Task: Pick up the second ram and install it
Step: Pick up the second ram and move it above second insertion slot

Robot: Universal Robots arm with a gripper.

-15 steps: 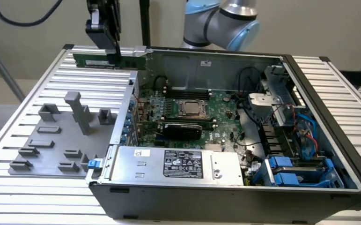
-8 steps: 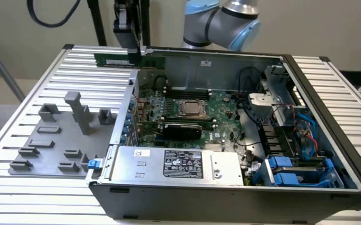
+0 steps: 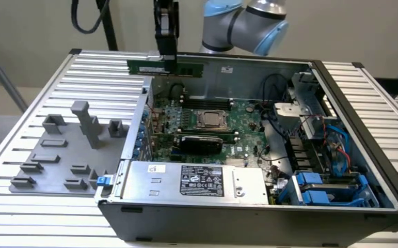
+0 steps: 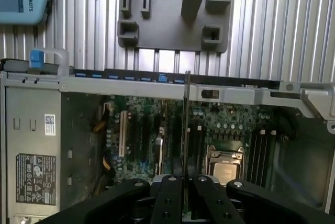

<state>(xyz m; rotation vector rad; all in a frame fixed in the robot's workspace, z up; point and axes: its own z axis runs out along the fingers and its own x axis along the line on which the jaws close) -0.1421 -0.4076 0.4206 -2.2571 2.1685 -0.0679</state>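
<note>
The second ram (image 3: 166,67) is a thin green stick held level in the air above the left part of the open computer case (image 3: 364,129). My gripper (image 3: 166,58) comes down from above and is shut on the stick's middle. In the wrist view the ram (image 4: 187,124) shows edge-on as a thin line rising from between my black fingers (image 4: 171,185), with my gripper (image 4: 186,181) high over the green motherboard (image 4: 152,140). The processor socket (image 4: 226,167) and dark memory slots (image 4: 260,148) lie below, to one side of the stick.
A grey fixture plate (image 3: 54,170) with upright grey blocks (image 3: 87,124) lies on the ribbed metal table at the exterior view's left. Inside the case are the silver power supply (image 3: 199,181), blue drive bays (image 3: 322,191), cables (image 3: 281,129) and a dark card (image 3: 200,140).
</note>
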